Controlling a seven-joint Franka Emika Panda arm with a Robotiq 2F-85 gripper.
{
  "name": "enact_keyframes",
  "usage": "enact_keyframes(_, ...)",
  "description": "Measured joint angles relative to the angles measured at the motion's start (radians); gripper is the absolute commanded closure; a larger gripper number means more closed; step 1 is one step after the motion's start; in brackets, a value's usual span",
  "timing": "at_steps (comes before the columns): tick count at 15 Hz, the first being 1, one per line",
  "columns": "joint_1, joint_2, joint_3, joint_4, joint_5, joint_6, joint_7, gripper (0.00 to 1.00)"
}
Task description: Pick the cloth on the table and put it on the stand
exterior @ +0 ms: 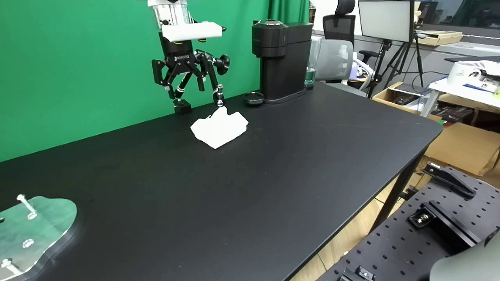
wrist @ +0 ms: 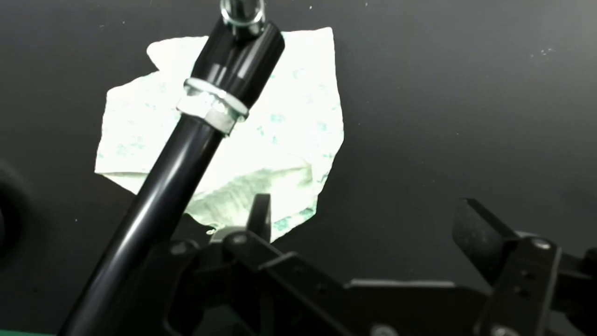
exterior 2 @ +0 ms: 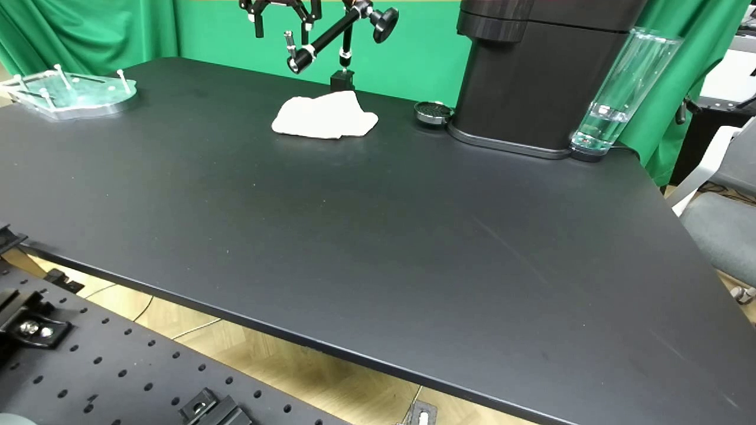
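Note:
The white cloth [exterior: 220, 128] lies rumpled on the black table [exterior: 234, 203]; it also shows in an exterior view [exterior 2: 325, 117] and, with faint green prints, in the wrist view [wrist: 303, 102]. The black jointed stand [exterior: 213, 77] is behind the cloth, its arm [exterior 2: 333, 34] reaching out above it. In the wrist view the stand's tube [wrist: 172, 168] crosses over the cloth and hides part of it. My gripper [exterior: 179, 80] is open and empty, well above the table beside the stand's arm. Its fingers [wrist: 366, 217] are spread; whether it touches the stand I cannot tell.
A tall black coffee machine [exterior: 281, 62] with a clear water tank [exterior 2: 626, 88] stands beside the stand. A small round black dish [exterior 2: 434, 113] lies at its foot. A pale green translucent plate with white pegs [exterior: 39, 230] lies at the far side. A green backdrop [exterior: 70, 70] is behind.

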Motion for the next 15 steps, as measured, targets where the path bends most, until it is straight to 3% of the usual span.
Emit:
enact_keyframes(4,0.068,-0.01,-0.028,-0.065,-0.172,0.152,0.027,0.0)
enact_keyframes(9,0.197,-0.074,-0.1,-0.223,-0.407,0.35,0.199,0.0)
enact_keyframes(12,0.214,-0.088,-0.112,-0.262,-0.441,0.324,0.21,0.0)
enact_keyframes(15,0.175,-0.09,-0.094,-0.253,-0.425,0.215,0.048,0.0)
